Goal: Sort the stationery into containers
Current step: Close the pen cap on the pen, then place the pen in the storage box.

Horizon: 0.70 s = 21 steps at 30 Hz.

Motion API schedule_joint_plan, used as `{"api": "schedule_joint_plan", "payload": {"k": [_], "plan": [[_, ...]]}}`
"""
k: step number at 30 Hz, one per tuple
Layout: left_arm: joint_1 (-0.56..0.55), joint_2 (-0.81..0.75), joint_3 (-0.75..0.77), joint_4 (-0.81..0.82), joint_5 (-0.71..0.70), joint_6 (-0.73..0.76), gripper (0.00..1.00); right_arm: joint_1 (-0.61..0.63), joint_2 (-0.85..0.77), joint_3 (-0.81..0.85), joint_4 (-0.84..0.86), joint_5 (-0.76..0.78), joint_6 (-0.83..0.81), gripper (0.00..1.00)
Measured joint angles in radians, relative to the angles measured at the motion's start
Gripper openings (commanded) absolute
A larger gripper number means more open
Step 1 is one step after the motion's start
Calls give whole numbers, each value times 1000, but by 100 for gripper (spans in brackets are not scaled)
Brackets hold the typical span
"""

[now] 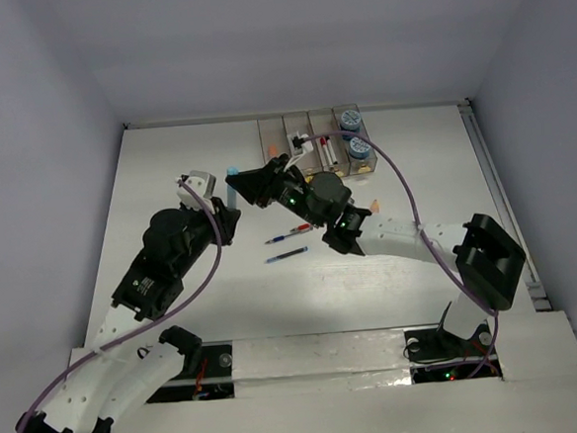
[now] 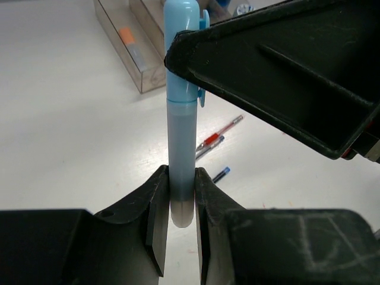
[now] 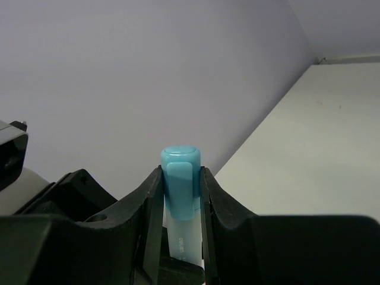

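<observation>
Handover in mid-air, near the bins: my left gripper pinches the grey end of the blue marker, my right gripper pinches its cap. I judge one side must release slowly, without tugging.

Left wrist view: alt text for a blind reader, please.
The left tool grips the grey lower end of a light-blue plastic marker, while the right tool holds its cap. Behind lie translucent bins and thin pens on the white table.
</observation>
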Motion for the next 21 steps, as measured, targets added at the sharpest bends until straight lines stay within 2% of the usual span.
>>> {"api": "schedule_joint_plan", "payload": {"k": [10, 21], "plan": [[-9, 104, 68, -145, 75, -5, 0, 15, -49, -183, 101, 80, 65, 0], [-24, 205, 132, -163, 95, -5, 0, 19, -64, -227, 142, 152, 79, 0]]}}
